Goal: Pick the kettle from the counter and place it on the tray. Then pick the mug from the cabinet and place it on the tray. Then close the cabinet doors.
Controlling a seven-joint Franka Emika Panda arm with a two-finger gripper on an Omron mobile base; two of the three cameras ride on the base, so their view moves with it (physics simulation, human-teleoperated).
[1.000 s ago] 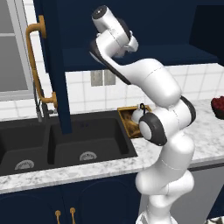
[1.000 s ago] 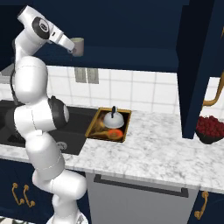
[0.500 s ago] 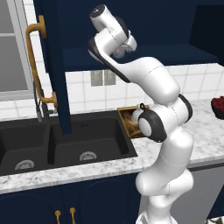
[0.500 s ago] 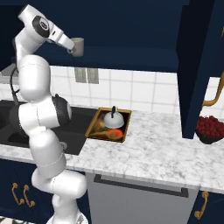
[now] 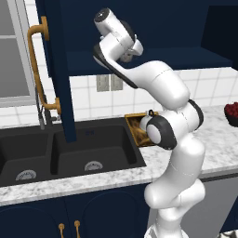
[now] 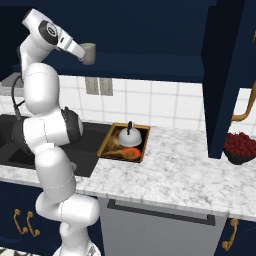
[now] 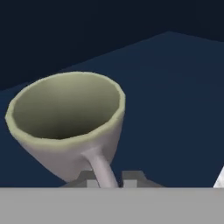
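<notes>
The grey-beige mug (image 7: 65, 113) stands on the navy shelf of the open cabinet (image 6: 150, 65). Its thin handle runs down between my two fingertips (image 7: 89, 179). My gripper (image 7: 109, 180) is shut on that handle. From the right base view, the gripper (image 6: 84, 54) reaches up to the mug (image 6: 90, 53) at the shelf's left end. The white-silver kettle (image 6: 129, 137) sits on the wooden-rimmed tray (image 6: 106, 149) on the marbled counter (image 6: 175, 170). Both cabinet doors stand open: the left door (image 5: 56, 69) and the right door (image 6: 222, 75).
A black double sink (image 5: 69, 153) with a faucet (image 5: 42, 111) lies left of the tray. A bowl of red fruit (image 6: 240, 147) stands at the counter's right end under the open right door. A wall outlet (image 6: 98, 86) is on the tiles below the shelf.
The arm and the hand stay at the mug on the shelf, almost where they were. Nothing else has moved.
</notes>
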